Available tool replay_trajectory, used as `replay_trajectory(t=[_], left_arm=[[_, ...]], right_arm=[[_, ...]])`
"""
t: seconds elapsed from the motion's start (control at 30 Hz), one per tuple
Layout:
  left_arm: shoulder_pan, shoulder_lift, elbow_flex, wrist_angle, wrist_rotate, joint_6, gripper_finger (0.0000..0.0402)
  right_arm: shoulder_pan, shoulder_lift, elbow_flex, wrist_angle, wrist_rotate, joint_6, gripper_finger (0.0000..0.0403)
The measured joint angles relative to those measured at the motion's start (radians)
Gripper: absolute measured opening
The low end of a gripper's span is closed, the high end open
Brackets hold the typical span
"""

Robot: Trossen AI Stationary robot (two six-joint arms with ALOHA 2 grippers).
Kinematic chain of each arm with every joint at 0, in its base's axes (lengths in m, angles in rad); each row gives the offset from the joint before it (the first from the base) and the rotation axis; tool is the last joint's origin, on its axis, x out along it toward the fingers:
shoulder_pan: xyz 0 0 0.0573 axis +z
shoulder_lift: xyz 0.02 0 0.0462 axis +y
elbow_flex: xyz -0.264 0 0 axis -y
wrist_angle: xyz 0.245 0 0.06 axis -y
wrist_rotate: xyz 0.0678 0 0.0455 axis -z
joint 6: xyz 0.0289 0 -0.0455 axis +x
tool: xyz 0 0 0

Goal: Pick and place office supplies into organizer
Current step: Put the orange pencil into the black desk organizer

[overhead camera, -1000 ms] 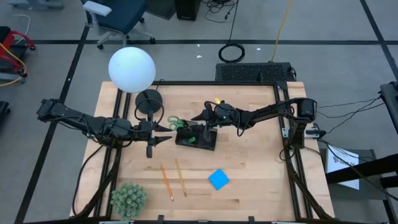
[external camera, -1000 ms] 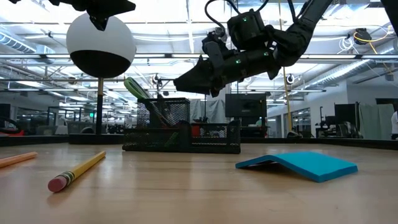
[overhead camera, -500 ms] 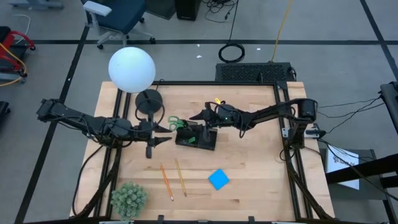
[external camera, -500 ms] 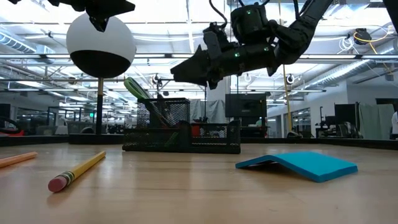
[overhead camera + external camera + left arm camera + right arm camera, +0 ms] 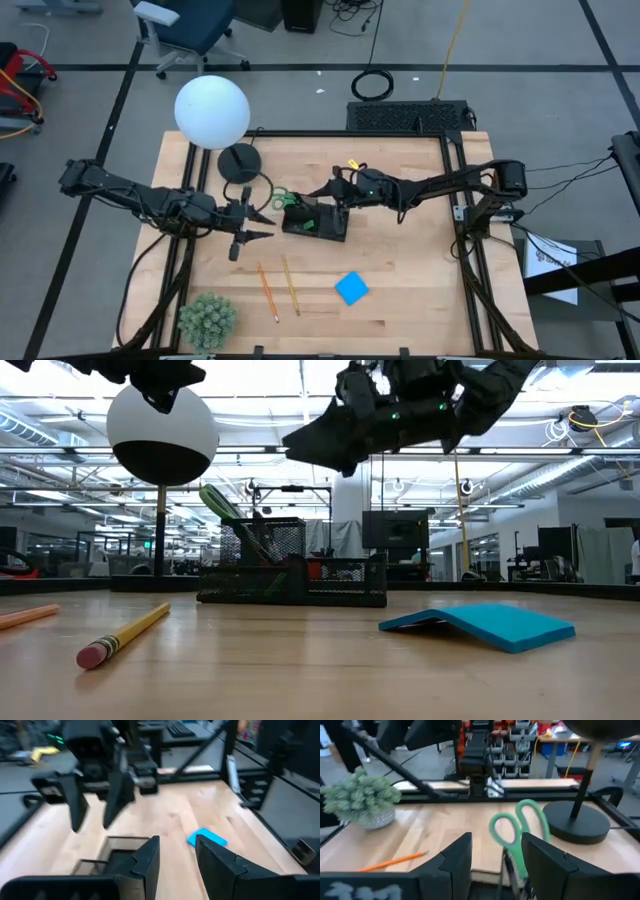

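The black mesh organizer (image 5: 316, 220) (image 5: 295, 575) stands mid-table. The green-handled scissors (image 5: 280, 197) (image 5: 520, 830) stick blades-down into its taller section, handles leaning out toward the lamp. Something small and green (image 5: 308, 222) lies inside it. Two pencils (image 5: 267, 290) (image 5: 291, 285) and the blue pad (image 5: 351, 288) (image 5: 480, 625) lie flat on the near half of the table. The pens do not show. My right gripper (image 5: 320, 190) (image 5: 295, 438) hovers open above the organizer. My left gripper (image 5: 258, 218) (image 5: 177, 852) is open, in the air left of the organizer.
The white globe lamp (image 5: 211, 110) rises from its round black base (image 5: 240, 162) (image 5: 575, 822) just beyond the scissors. A spiky green plant ball (image 5: 207, 318) (image 5: 362, 800) sits at the near left corner. Bare wood lies right of the organizer and around the pad.
My right gripper has risen from just above the organizer's top to well clear of it, staying open. The organizer, scissors, pencils and pad have kept their places.
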Motion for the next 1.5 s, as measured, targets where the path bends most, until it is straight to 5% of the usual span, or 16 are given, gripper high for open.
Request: replay_trajectory(t=[0.83,1.5], left_arm=[[-0.11,0.03,0.0,-0.281,0.156,-0.029,0.0131],[-0.237,0.506,0.314,-0.592,0.138,0.231,0.0131]], right_arm=[[0.185,-0.049,0.0,-0.064,0.004,0.001,0.0155],[0.177,-0.049,0.0,-0.129,0.009,0.005,0.0155]])
